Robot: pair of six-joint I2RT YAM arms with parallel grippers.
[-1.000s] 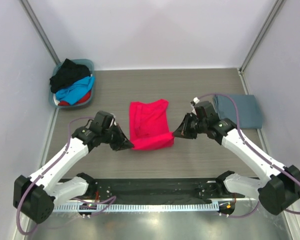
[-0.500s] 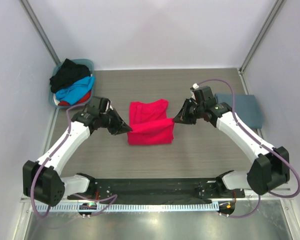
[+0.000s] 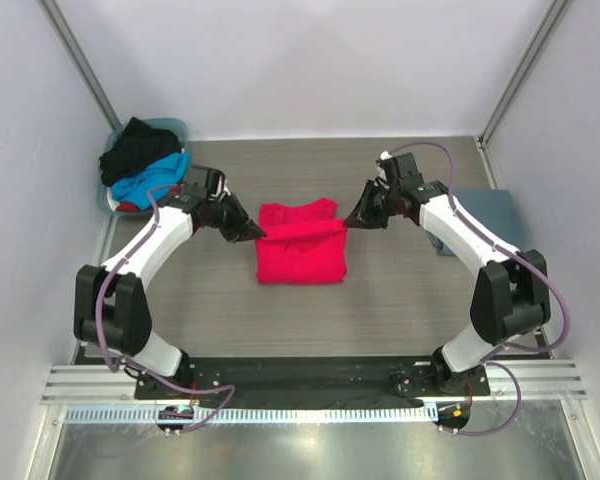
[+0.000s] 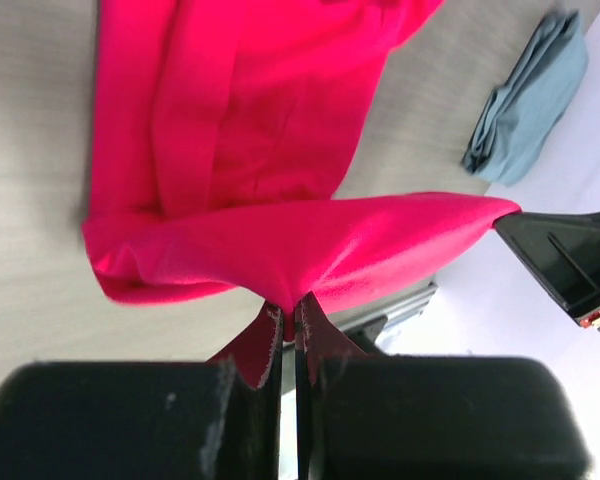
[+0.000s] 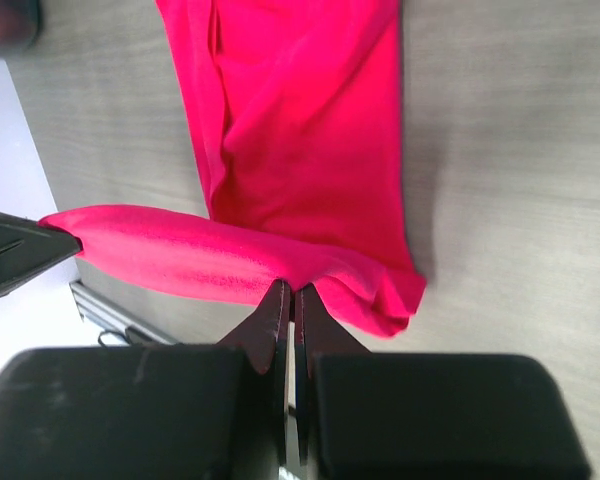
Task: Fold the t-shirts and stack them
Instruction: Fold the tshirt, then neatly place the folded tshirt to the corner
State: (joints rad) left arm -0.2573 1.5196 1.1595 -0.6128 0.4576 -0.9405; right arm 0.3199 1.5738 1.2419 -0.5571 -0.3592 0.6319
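Grey-brown wood grain on the table (image 3: 400,295); plain colours elsewhere — red-pink shirt (image 3: 300,255), slate grey-blue shirt (image 3: 498,210), black shirt (image 3: 135,145), bright blue shirt (image 3: 155,180), dull teal basket (image 3: 175,127).

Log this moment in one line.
step: fold | left gripper: shut on red-pink t-shirt | right gripper: shut on it | grey-blue t-shirt: folded aside

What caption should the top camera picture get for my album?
The left hand and right hand pinch the red-pink t-shirt, folding it over.

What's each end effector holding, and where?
Both pinch the red-pink t-shirt: left end effector at the lifted fold's left corner, right end effector at its right corner.
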